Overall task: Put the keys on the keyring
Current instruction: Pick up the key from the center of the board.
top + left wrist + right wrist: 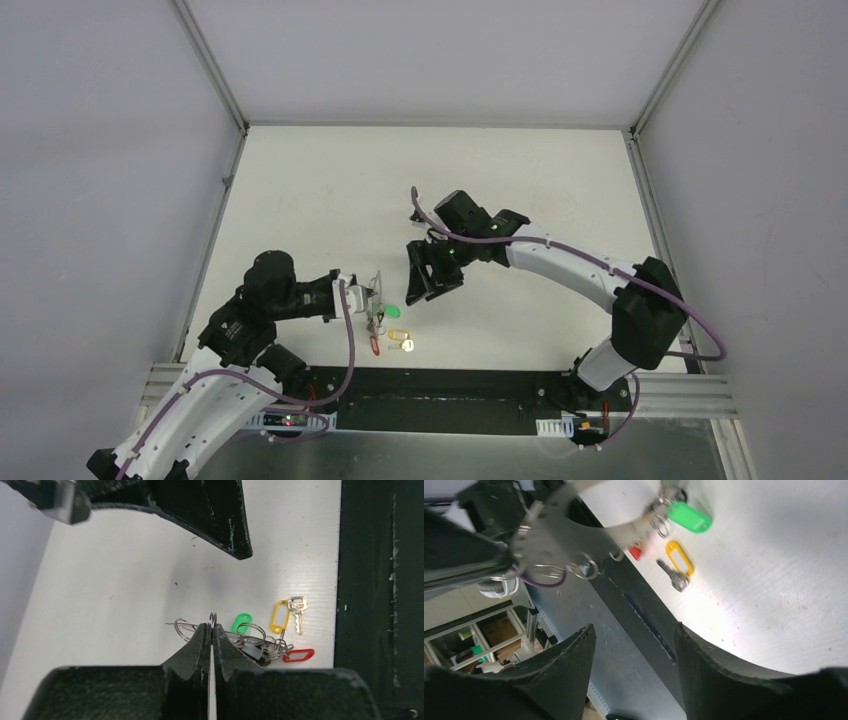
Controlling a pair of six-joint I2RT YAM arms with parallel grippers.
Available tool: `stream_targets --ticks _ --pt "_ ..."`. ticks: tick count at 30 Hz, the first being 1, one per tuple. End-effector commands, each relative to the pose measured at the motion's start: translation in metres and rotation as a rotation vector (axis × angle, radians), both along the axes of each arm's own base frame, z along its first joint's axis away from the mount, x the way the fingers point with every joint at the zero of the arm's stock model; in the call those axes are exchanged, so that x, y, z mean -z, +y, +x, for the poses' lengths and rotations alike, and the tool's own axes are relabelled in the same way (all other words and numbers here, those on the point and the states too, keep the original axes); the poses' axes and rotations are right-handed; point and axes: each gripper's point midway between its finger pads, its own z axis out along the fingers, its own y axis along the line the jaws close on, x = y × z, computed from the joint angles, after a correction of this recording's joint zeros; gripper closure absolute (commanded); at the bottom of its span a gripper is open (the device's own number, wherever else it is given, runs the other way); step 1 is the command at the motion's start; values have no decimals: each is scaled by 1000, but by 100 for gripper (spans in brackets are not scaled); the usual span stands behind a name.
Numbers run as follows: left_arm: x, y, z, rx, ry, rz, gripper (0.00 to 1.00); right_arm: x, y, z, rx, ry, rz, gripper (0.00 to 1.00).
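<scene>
— What's nearest the arms?
— The yellow-tagged key [298, 614], flat on the bench [330, 190] by its near edge. A red tag [298, 655] lies just left of that key, a green tag [241, 622] just beyond it.
— And the keyring [213, 619]?
— Beyond and left of the key, pinched edge-on in the left pincer [212, 630], which is pressed tight on the wire.
— The right pincer [431, 287]?
— Farthest beyond the key, spread and holding nothing.

far table [430, 180]: open between walls [100, 170] | centre: right gripper [635, 630] spread, just beside left gripper [212, 627], narrow gap | near edge: keyring [213, 617] with bunched keys [260, 642], yellow-tag key [298, 612] on table, black rail [450, 385] close
</scene>
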Motion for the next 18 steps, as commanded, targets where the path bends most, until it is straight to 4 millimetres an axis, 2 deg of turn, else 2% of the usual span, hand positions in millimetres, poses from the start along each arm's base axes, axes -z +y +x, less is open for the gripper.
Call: stream_targets --ticks 1,4,6,10,14,18 --pt "-31 -10 0 -40 106 -107 100 -68 28 20 -1 -242 290 39" --pt "-34 -14 -3 -37 158 -124 100 -92 32 23 -2 -327 394 39" --pt "-35 -15 -4 -23 166 -127 100 -99 33 33 10 -423 429 34" --pt "-34 -16 -3 -27 169 -127 100 -104 38 34 -32 -512 513 34" --pt "-36 -11 2 -67 137 -127 100 -88 32 41 -1 -530 466 33" --pt "-39 1 7 -132 86 -115 100 -48 19 52 139 -405 249 35"
